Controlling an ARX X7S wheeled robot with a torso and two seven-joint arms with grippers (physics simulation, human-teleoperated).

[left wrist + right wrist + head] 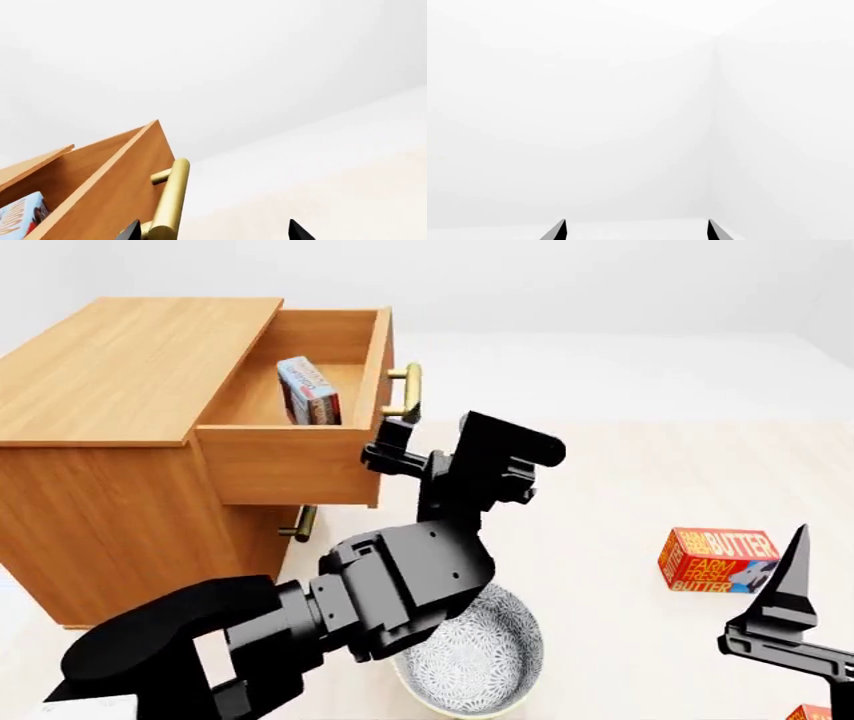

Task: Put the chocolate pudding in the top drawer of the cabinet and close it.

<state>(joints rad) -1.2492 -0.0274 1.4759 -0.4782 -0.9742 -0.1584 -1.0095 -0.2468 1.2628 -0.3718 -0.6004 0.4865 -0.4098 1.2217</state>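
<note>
The orange-brown cabinet (120,480) stands at the left of the head view with its top drawer (300,465) pulled out. The chocolate pudding (308,390), a thin blue and red box, stands on edge inside the drawer; its blue face also shows in the left wrist view (20,220). My left gripper (213,233) is open at the drawer front, and the end of the brass handle (170,195) lies just inside one fingertip. Far off at the right, my right gripper (636,231) is open and empty, pointing up toward a white wall.
The lower drawer's brass handle (296,523) shows under the open drawer. A patterned bowl (507,665) sits on the floor below my left arm. A Farm Fresh Butter box (714,560) lies at the right, and another butter box's corner (809,712) shows at the bottom right.
</note>
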